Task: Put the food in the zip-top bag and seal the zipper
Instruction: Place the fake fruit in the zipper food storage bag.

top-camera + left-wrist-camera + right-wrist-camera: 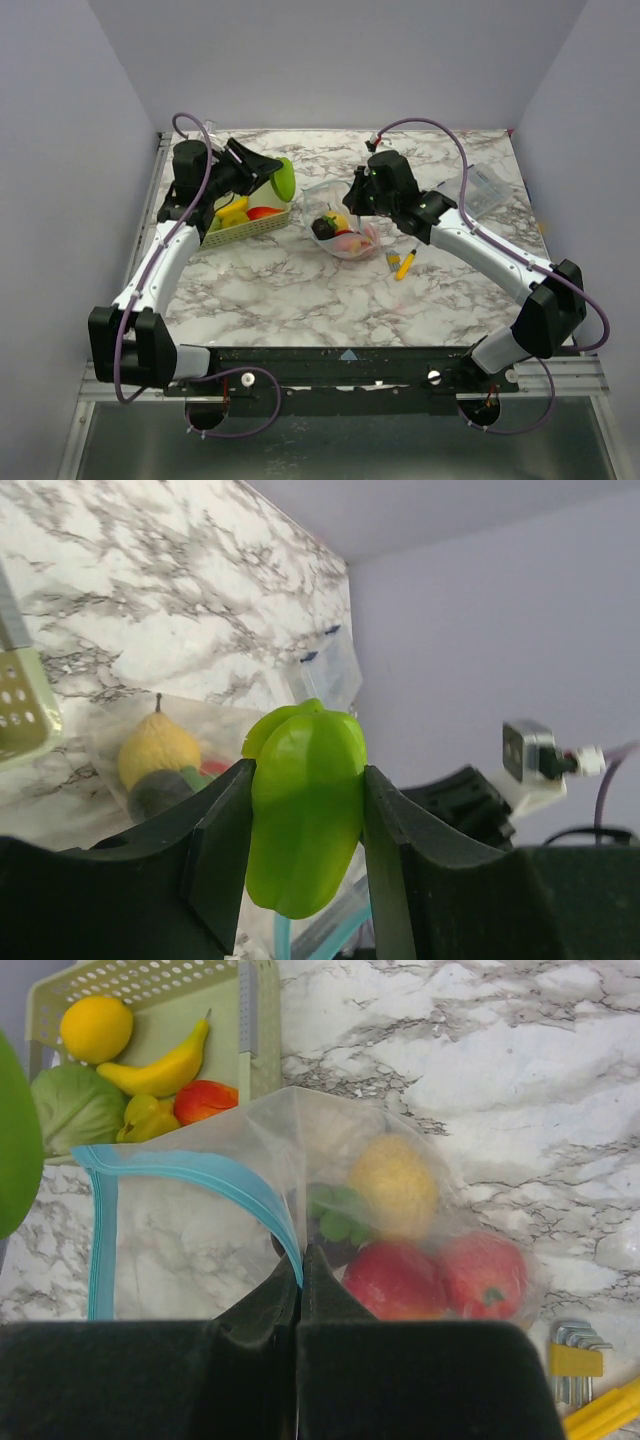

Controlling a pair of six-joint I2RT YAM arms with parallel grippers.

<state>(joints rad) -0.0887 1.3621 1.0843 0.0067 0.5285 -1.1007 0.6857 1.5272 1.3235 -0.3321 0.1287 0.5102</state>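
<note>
Zipper (190, 1164) apparently pinched in right hand (300, 1260), plain from wrist view only

Zip-top bag (190, 1240) open, fruits (395, 1188) inside (zipper (180, 1164) unsealed); green pepper (305, 810) midair.

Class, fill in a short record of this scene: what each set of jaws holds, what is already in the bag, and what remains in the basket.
Left jaws: clamped on the green pepper, lifted off the table
Right jaws: shut on the zipper at the zip-top bag mouth
Bag mouth: open
In bag: yellow pear, red fruit, tomato, dark green piece
In basket: yellow round fruit, banana, cabbage, red-orange fruit
</note>
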